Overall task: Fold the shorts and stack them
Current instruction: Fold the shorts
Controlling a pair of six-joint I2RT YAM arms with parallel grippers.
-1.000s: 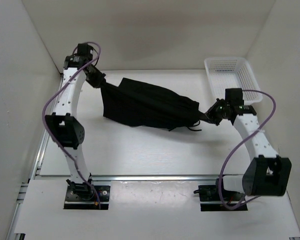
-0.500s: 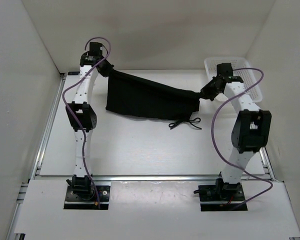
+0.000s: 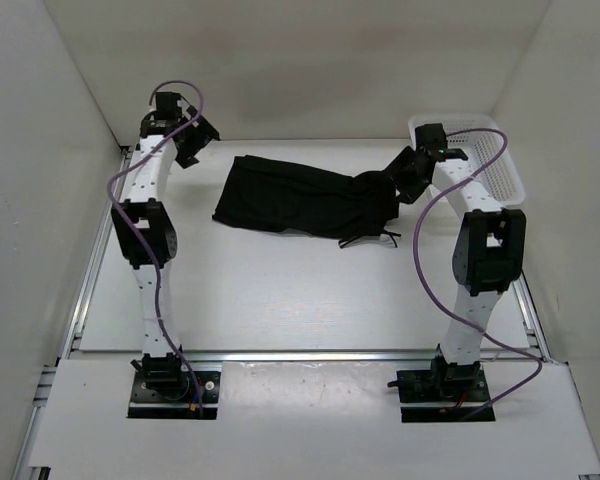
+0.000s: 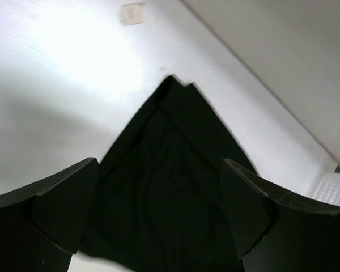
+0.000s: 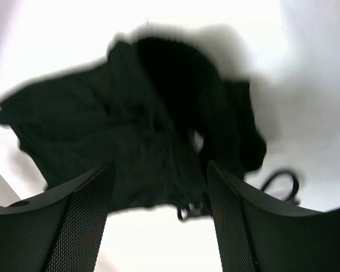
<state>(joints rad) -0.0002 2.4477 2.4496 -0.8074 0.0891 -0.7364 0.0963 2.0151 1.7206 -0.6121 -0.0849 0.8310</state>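
The black shorts (image 3: 295,195) lie loosely spread on the white table, bunched at their right end, with the thin drawstring (image 3: 372,240) trailing off the front right. My left gripper (image 3: 193,146) hangs open above and left of the shorts' left end, holding nothing. From the left wrist, the shorts (image 4: 175,170) show below and between the spread fingers (image 4: 65,209). My right gripper (image 3: 400,181) is open just above the bunched right end. The right wrist view is blurred, with the shorts (image 5: 153,130) and drawstring (image 5: 280,184) beyond the fingers (image 5: 82,226).
A white mesh basket (image 3: 490,150) stands at the back right corner, just behind the right arm. White walls close in the table on the left, back and right. A small pale tab (image 4: 132,12) sits on the table beyond the shorts.
Both grippers have opened and let go of the shorts, which dropped from being stretched in the air onto the table. The left gripper pulled back to the left.
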